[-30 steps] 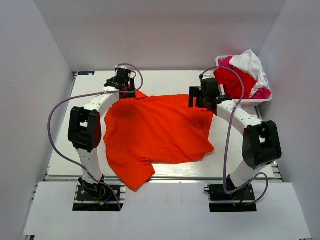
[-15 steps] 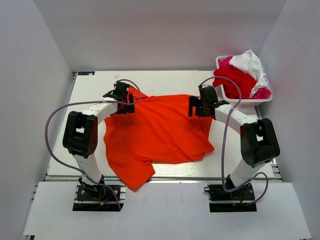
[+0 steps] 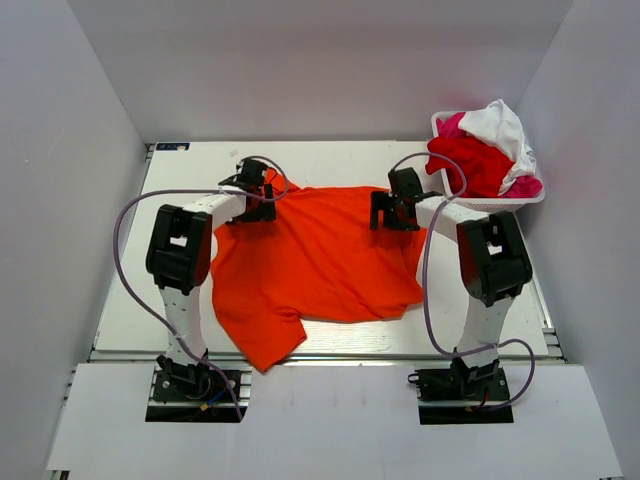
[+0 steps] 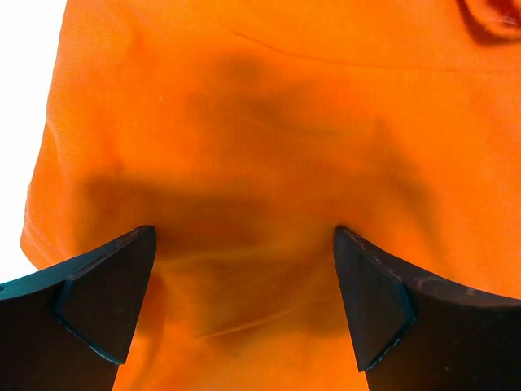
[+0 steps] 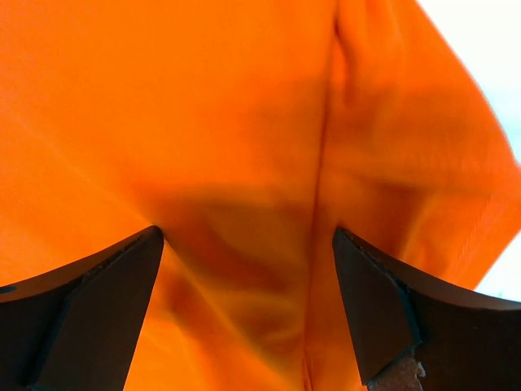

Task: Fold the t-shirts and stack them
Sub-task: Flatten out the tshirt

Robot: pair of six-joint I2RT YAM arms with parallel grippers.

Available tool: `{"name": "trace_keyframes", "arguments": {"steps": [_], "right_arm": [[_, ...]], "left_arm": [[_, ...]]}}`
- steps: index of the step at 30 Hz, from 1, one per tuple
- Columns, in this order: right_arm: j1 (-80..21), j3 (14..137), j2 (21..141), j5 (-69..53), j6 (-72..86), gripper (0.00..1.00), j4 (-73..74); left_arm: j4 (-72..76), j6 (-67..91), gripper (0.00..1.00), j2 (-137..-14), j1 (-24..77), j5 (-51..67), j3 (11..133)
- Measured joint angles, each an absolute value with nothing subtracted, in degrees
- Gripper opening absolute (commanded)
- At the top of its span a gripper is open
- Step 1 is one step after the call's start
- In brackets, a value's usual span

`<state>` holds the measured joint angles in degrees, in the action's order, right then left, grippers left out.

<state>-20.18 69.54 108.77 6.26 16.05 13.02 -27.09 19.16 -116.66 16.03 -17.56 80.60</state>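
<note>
On the left, the left end effector [image 3: 251, 203] hung low over the far left part of the orange tee [image 3: 320, 260], close to the cloth's far edge. Its wrist view showed the jaws spread wide, with orange cloth [image 4: 260, 122] and a dark shadow between the fingers and nothing pinched. The tee lay spread across the middle of the bench [image 3: 125, 290], mostly flat but uneven, with one flap reaching toward the near edge at the lower left. Across the garment, the right end effector [image 3: 393, 212] sat over the far right part of the tee. It too was released, its jaws apart above a seam or crease in the cloth [image 5: 203, 106] (whether the tips of either pair already pressed the fabric could not be told). At the far right corner a basket [image 3: 535, 197] held the red [image 3: 470, 165], white [image 3: 500, 125] and pink [image 3: 527, 186] tees in a heap, so none of them looked folded yet. The step in hand appeared to be taking hold of the orange tee along its far side with both arms, early in the task. The next move probably called for both jaws to clench on the cloth at matching points, so that a lift or pull would carry the edge evenly and not skew the fold.
</note>
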Motion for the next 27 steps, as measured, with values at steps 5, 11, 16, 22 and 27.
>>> {"name": "trace_keyframes", "arguments": {"steps": [5,11,16,22,27], "right_arm": [[-19.4,75.2,112.4,6.3,15.7,0.90,12.6],[-18.9,78.7,111.9,7.5,14.6,0.90,12.9],[-18.6,73.9,104.4,11.6,15.9,0.90,14.3],[-16.7,65.7,97.3,14.9,18.4,0.82,16.8],[-15.4,61.0,96.9,12.4,20.0,0.74,17.2]], "left_arm": [[-28.1,19.1,1.00,-122.7,15.2,-17.5,89.5],[-29.4,18.7,1.00,-125.9,13.8,-16.9,94.8],[-30.3,18.3,1.00,-122.8,13.6,-17.0,91.0],[-32.7,19.4,1.00,-113.5,13.6,-19.1,82.9],[-32.8,20.9,1.00,-107.1,13.6,-21.3,78.0]]}}
